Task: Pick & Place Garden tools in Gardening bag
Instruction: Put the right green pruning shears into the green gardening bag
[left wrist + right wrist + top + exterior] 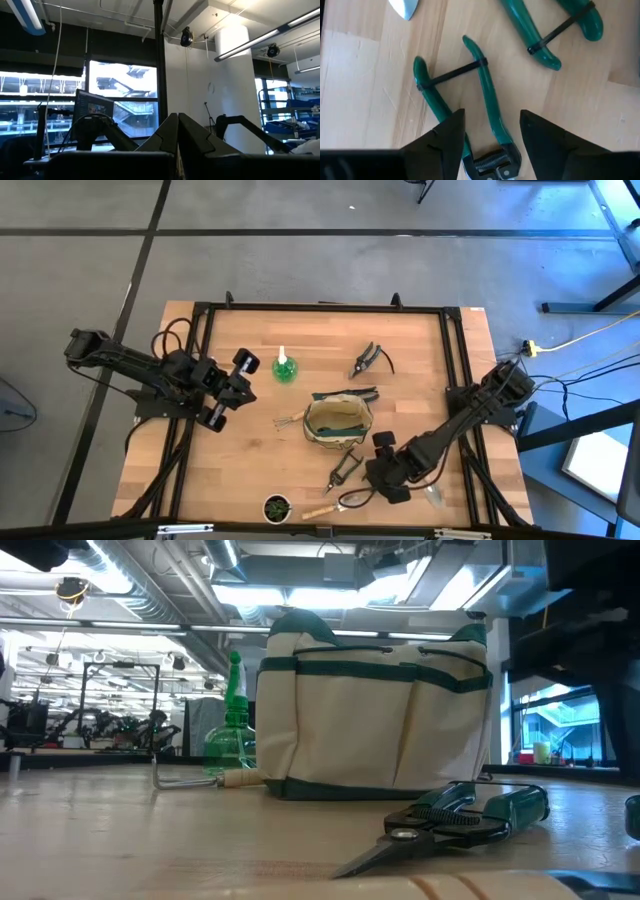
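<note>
The tan gardening bag (338,423) stands upright mid-table with its mouth open; the low view shows it as the bag (375,710). My right gripper (490,142) is open and points down near the table's front edge, right of centre (385,473). Its fingers stand on either side of green-handled pruners (485,90), near their spring end. These lie flat on the wood with a black strap across their handles. Second green pruners (555,30) lie just beyond. My left gripper (177,145) is shut and raised at the table's left (232,375), holding nothing.
A green spray bottle (285,368) stands left of the bag toward the far side. Black pruners (368,360) lie at the far right and a small fork (288,421) lies by the bag's left side. More tools (345,471) and a potted plant (277,507) sit near the front edge.
</note>
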Tool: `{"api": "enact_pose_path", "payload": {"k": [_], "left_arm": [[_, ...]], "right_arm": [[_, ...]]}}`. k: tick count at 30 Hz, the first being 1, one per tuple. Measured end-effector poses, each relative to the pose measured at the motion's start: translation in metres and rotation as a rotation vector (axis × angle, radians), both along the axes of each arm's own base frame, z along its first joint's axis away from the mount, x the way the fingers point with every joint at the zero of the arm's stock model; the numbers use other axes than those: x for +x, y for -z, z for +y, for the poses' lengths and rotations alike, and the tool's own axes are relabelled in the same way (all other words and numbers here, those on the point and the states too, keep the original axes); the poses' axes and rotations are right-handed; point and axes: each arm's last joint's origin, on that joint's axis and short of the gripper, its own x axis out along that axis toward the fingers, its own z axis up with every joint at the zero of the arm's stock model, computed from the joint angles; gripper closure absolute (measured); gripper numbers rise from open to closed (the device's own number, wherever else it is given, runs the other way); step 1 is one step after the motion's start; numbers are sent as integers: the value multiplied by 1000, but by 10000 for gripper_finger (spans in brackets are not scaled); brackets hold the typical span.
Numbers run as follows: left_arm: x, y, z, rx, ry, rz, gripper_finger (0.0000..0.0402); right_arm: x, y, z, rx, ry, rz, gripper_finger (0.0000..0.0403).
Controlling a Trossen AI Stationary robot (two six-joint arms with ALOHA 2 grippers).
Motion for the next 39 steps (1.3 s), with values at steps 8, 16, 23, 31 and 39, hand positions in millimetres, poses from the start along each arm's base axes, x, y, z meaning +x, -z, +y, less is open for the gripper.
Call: {"api": "enact_pose_path", "payload": {"k": [8,16,23,31,39], "left_arm": [[0,0,0,-5,3,3,396],[0,0,0,-6,4,3,396],[0,0,0,-6,4,3,396],[0,0,0,-6,4,5,396],[0,1,0,-5,4,10,396]], "right_arm": [[-4,8,-4,-46,4,5,210],[-5,13,-6,-43,16,0,210],[-4,13,-6,-74,-24,-34,210],[-1,29,-3,-85,-44,10,210],[-1,33,-2,-85,-34,22,218]]}}
